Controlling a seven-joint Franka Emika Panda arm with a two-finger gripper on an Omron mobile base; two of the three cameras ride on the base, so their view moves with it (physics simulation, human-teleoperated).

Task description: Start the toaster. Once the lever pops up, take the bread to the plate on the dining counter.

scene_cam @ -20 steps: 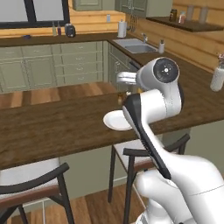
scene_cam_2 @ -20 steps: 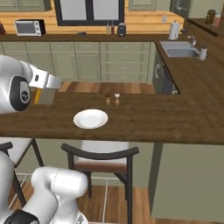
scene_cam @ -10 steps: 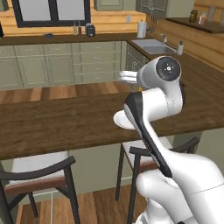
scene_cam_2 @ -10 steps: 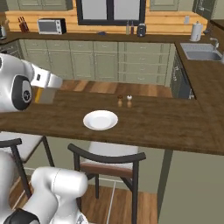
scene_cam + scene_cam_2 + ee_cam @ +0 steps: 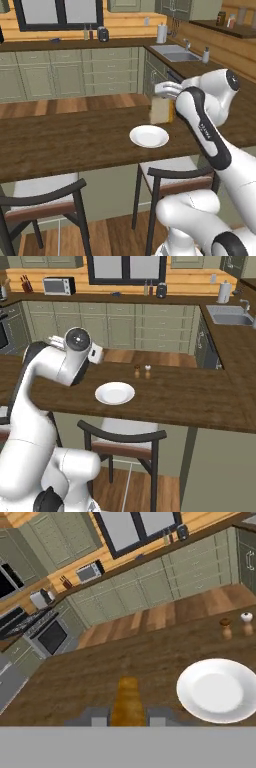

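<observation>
Tan toast is clamped edge-on between my gripper fingers, so I'm looking straight down the crust of the bread in the hand view. From the left base camera the slice hangs upright under the hand, above the dining counter, not touching it as far as I can tell.

What matters now: the plate is off to the right of the gripper in the hand view and a bit further out, close but not under the slice. In the left base view it sits just below and slightly left of the bread. So I reckon I need a short sideways shift toward the plate, then lay the slice flat. Salt and pepper shakers stand beyond the plate, well clear of that path.
</observation>
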